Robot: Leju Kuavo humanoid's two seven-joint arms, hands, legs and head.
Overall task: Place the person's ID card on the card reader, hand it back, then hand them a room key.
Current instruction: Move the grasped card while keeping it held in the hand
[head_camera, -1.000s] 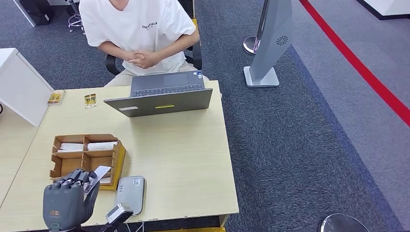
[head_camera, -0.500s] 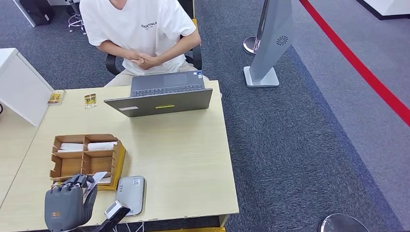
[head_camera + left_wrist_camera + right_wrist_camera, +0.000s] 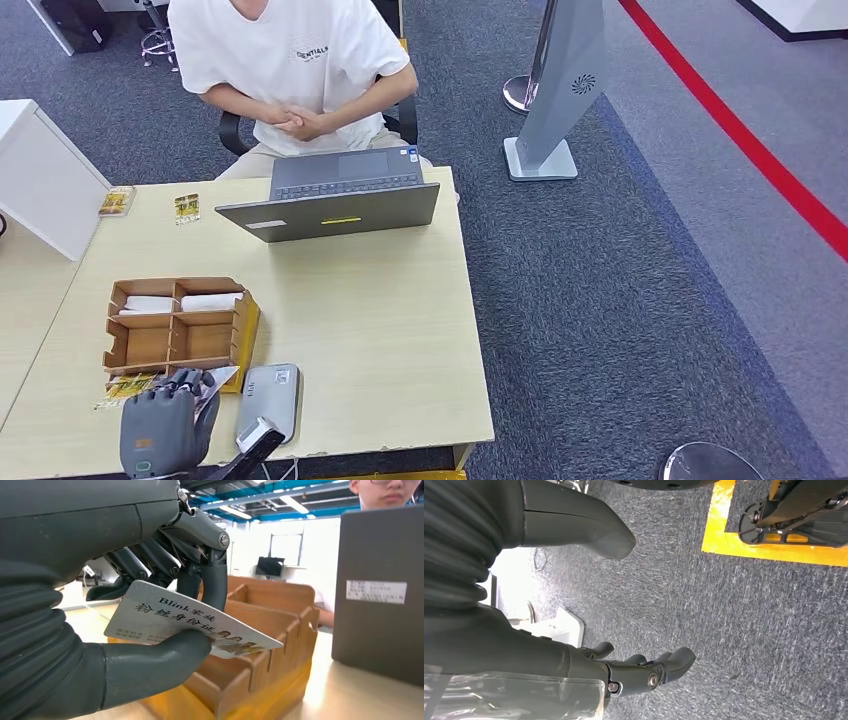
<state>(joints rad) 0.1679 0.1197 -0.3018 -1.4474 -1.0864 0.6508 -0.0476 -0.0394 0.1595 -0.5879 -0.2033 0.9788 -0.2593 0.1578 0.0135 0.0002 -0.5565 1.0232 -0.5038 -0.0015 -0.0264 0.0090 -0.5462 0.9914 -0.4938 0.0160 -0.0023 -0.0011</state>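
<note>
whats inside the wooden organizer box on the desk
The wooden organizer holds white folded items in its two far compartments. The middle compartments look empty, and the nearest row has a yellow card; the left hand with the card hides part of that row.

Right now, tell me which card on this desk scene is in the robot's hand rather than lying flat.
The white printed ID card, pinched by the left hand beside the wooden divided tray. The two small yellow-green cards by the grey laptop lie flat and untouched.
</note>
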